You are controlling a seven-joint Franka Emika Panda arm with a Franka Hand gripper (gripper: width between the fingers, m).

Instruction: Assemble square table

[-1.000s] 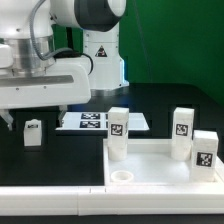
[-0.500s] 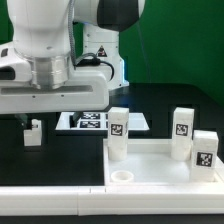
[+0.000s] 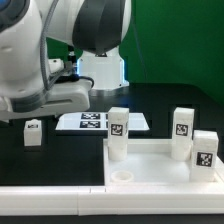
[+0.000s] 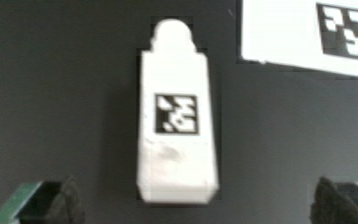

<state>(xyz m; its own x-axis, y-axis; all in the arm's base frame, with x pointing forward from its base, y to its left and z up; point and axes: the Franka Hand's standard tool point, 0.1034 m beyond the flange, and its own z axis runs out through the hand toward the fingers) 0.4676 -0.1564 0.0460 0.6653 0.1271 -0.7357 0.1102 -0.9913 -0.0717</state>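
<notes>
So 3 legs are already standing in the tabletop. The gripper is spread wide above the last leg, lying flat on the surface near the marker board. Next up, I'd say: drop down and pinch it.

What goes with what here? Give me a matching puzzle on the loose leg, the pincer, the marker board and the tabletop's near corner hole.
Things:
1. loose leg
2. pincer
3. marker board
4. corner hole

Descriptions:
A. empty
B. open, right above a leg
C. by itself on the black table
D. flat, printed with black-and-white squares

Pairs: 1-C, 2-B, 3-D, 4-A.
</notes>
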